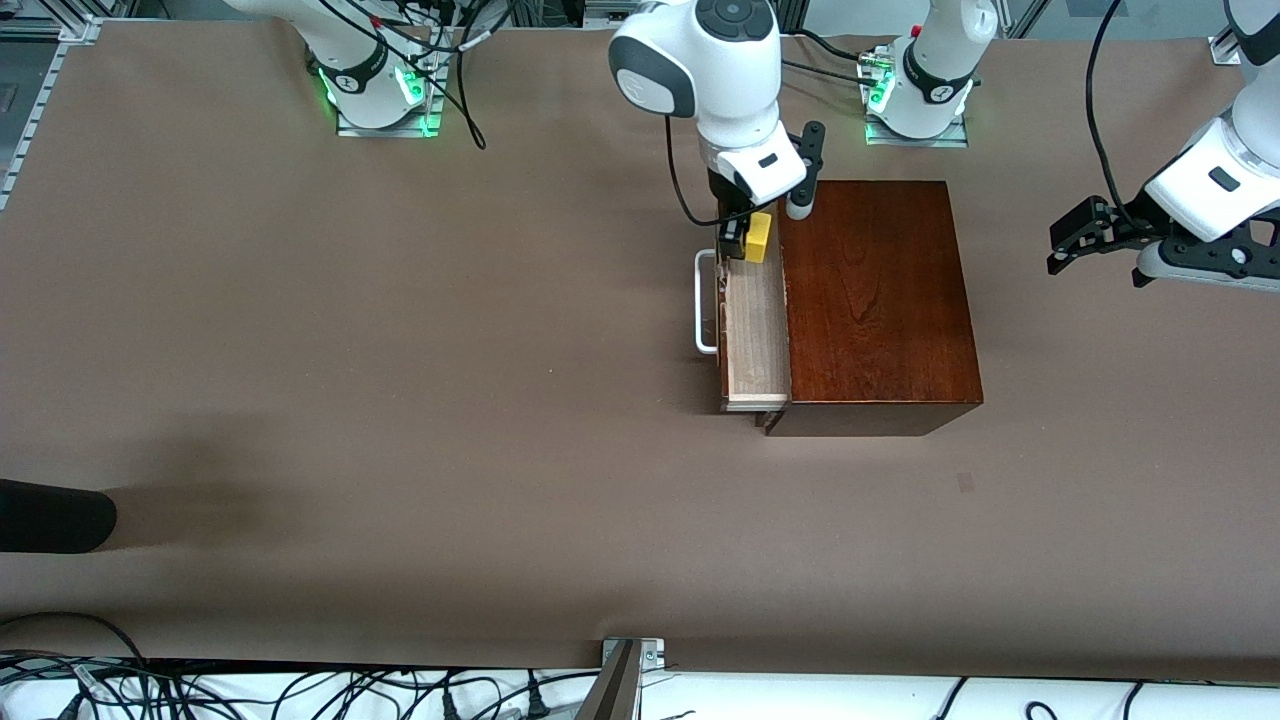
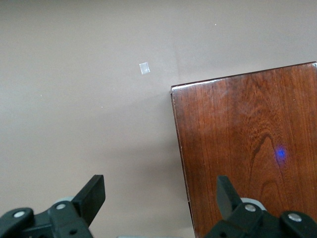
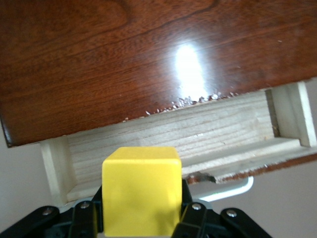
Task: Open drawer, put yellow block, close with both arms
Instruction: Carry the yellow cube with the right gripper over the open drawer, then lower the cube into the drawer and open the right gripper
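Yellow block [image 1: 759,238] clamped in right gripper [image 1: 742,240] above open drawer [image 1: 752,330]; left gripper [image 1: 1075,238] spread, over table [image 1: 400,400].

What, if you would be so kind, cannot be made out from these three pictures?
- Drawer: how far its inside runs is hidden under the wooden box in the front and right wrist views.
- Right tool, shut on the yellow block: its fingertips are covered by the block in the right wrist view.
- Left tool, open: its lower part is cut off by the left wrist view's edge.
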Tool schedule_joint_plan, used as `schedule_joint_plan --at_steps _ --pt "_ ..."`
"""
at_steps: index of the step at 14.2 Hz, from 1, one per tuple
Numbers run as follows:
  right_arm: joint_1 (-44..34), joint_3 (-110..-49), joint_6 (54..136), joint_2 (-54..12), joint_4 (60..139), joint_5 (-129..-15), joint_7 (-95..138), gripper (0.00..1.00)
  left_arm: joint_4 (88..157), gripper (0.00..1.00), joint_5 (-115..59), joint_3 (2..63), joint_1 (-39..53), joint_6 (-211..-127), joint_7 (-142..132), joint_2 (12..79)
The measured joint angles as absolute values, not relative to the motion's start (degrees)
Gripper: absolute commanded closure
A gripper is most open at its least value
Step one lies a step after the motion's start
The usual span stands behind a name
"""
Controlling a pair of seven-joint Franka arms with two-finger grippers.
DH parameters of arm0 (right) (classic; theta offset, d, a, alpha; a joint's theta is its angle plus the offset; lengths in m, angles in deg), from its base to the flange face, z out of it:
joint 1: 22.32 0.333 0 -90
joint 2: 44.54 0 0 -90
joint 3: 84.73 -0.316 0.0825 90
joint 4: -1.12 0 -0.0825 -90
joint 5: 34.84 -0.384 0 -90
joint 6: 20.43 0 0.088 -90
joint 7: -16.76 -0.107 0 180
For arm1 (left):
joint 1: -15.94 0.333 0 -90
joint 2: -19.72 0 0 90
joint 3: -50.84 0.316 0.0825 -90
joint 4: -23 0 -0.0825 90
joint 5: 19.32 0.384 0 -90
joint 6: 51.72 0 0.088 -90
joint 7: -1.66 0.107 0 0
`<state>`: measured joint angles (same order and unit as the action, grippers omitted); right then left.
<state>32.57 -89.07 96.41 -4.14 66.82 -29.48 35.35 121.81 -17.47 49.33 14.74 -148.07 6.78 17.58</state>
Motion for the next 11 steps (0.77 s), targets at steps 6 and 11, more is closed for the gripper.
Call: schedule_joint_plan --at_steps 6,11 --pt "33.85 -89.06 99.29 -1.48 66.63 -25.45 37.02 1.0 121.72 0.0 -17.47 49.33 14.32 -147.93 6.78 17.58" --pt "34.5 -89.05 102.41 0.27 66.6 -22.92 38.29 1.0 121.71 0.0 -17.47 49.33 14.27 -147.83 6.78 17.58"
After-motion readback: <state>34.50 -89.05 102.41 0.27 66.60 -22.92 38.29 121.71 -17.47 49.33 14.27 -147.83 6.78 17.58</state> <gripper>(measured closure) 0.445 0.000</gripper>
